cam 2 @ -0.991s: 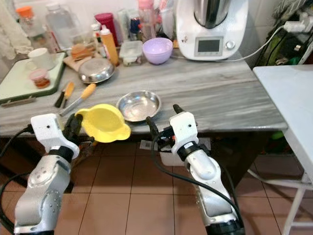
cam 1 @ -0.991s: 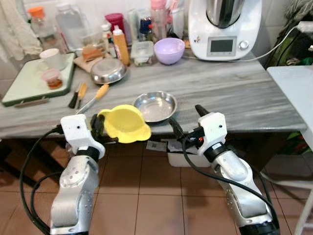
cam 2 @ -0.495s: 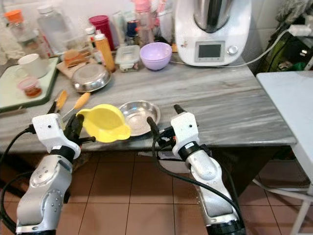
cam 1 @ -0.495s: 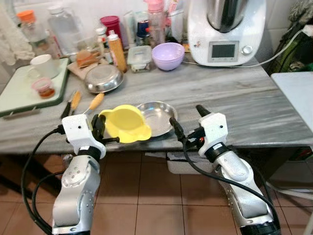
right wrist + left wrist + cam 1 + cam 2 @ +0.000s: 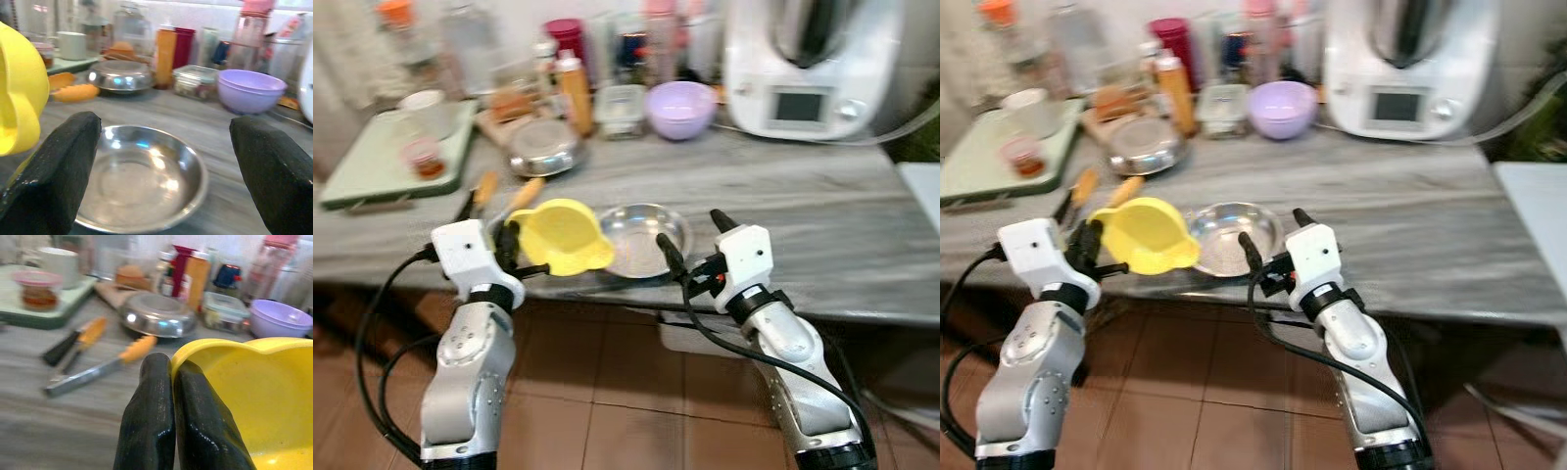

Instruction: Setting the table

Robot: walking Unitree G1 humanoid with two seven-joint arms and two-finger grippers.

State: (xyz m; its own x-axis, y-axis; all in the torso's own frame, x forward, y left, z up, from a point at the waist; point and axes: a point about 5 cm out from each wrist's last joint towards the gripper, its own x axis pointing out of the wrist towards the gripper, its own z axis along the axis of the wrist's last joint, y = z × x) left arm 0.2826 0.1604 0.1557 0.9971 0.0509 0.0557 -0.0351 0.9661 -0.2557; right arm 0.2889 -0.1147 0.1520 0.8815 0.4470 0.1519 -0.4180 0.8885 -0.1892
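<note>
Since a second ago my whole body has moved a little, so the whole desk sits shifted in my view, while both arms keep their pose at its front edge.

At the far left corner I see a green tray with a white mug and a small lidded cup on it. Two orange-handled utensils lie between the tray and the front edge.

My left pincer is clenched on the rim of the yellow bowl, holding it over the front edge, its right side overlapping the steel bowl from my viewpoint. The steel bowl rests on the desk near the front edge.

My right pincer hangs released, fingers spread wide, just in front of the steel bowl.

Along the back edge stand an upturned steel dish, bottles, a purple bowl and a white kitchen machine.
</note>
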